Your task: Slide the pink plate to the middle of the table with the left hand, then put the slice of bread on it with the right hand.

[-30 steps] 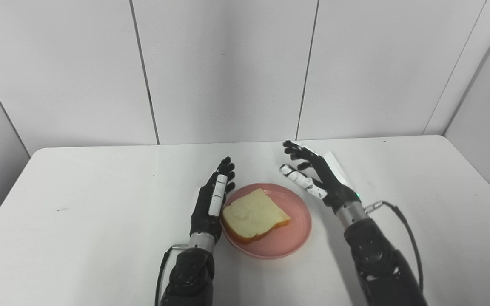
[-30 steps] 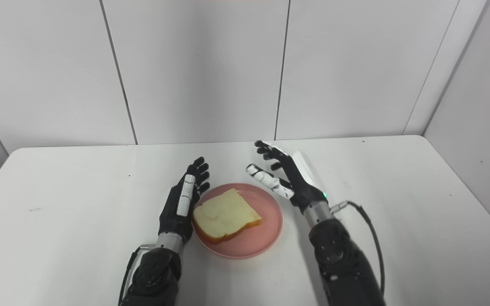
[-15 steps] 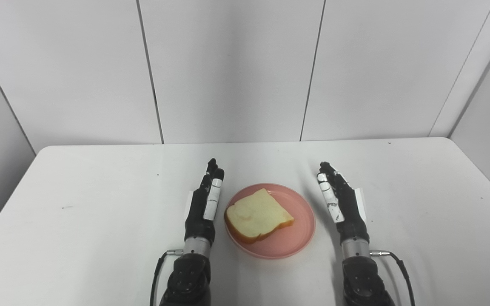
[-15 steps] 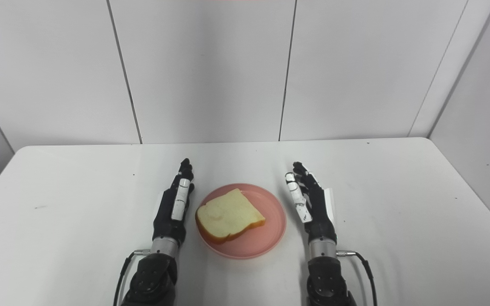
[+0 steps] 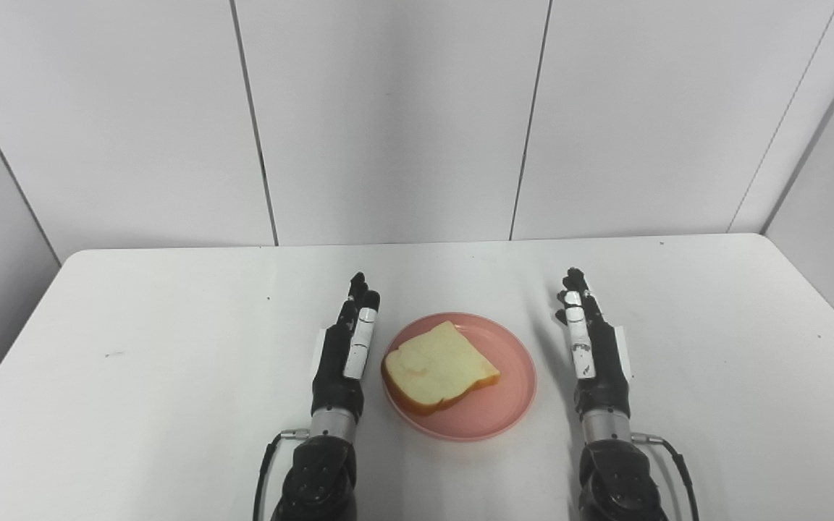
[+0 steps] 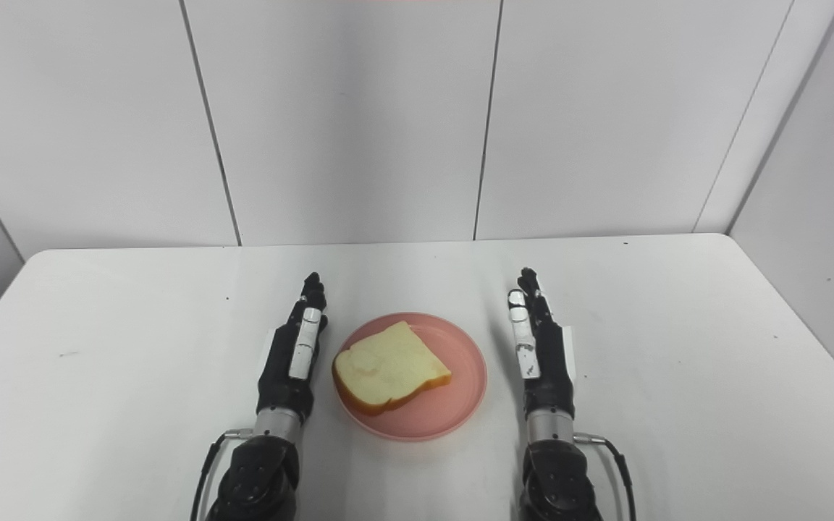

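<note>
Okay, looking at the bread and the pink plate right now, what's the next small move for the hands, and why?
Probably none beyond drawing both hands back to rest. The slice of bread already lies on the pink plate, which sits about mid-table. The left hand and right hand flank it, open and holding nothing, so the job looks done.
</note>
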You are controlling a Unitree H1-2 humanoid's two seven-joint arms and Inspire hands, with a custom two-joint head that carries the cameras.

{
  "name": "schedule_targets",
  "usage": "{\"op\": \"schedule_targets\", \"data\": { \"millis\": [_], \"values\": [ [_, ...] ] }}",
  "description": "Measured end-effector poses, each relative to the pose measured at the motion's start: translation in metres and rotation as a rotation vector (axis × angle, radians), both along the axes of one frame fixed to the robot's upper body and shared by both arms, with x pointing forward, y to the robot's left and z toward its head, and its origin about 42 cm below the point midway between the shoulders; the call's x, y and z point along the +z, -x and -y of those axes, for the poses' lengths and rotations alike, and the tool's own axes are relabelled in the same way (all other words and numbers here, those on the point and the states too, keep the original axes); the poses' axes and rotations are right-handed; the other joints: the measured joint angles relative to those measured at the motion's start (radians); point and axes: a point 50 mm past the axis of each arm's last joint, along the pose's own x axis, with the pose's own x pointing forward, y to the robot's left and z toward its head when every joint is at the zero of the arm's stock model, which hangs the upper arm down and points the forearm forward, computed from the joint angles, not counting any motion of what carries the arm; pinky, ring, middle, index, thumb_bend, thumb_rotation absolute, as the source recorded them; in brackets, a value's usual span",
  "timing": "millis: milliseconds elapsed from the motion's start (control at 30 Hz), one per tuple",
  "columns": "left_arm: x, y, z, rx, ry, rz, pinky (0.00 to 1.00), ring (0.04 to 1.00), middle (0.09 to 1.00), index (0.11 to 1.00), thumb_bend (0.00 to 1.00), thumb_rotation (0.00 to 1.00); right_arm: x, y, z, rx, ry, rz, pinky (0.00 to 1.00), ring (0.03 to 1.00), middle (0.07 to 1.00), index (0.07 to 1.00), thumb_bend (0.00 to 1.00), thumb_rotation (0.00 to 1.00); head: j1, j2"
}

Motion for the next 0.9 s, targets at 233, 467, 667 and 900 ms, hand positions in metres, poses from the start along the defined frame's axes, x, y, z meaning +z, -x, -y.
{"op": "schedule_targets", "data": {
  "millis": [233,467,667,900],
  "values": [
    [0.0004,0.0,-0.0003,0.009,-0.001,-0.006,1.0,1.0,1.0,0.952,0.83,0.92,-0.0011,-0.0003,-0.0017,0.009,-0.013,-0.016,0.88,0.897,0.915,0.912,0.75,1.0,0.0,0.003],
    [0.0003,0.0001,-0.0003,0.009,-0.001,-0.006,1.0,1.0,1.0,0.952,0.85,0.92,-0.0016,-0.0004,-0.0041,0.019,-0.002,-0.037,0.89,0.902,0.914,0.903,0.77,1.0,0.0,0.008],
    [0.0002,0.0002,0.0,0.008,-0.001,-0.009,1.0,1.0,0.996,0.948,0.84,0.92,-0.0018,0.0025,-0.0055,0.026,0.016,-0.054,0.93,0.917,0.927,0.912,0.77,1.0,-0.002,0.009],
    [0.0002,0.0002,0.0,0.008,-0.003,-0.009,1.0,1.0,0.997,0.953,0.84,0.92,-0.0015,0.0041,-0.0059,0.028,0.028,-0.072,0.93,0.912,0.925,0.906,0.76,1.0,-0.002,0.009]
  ]
}}
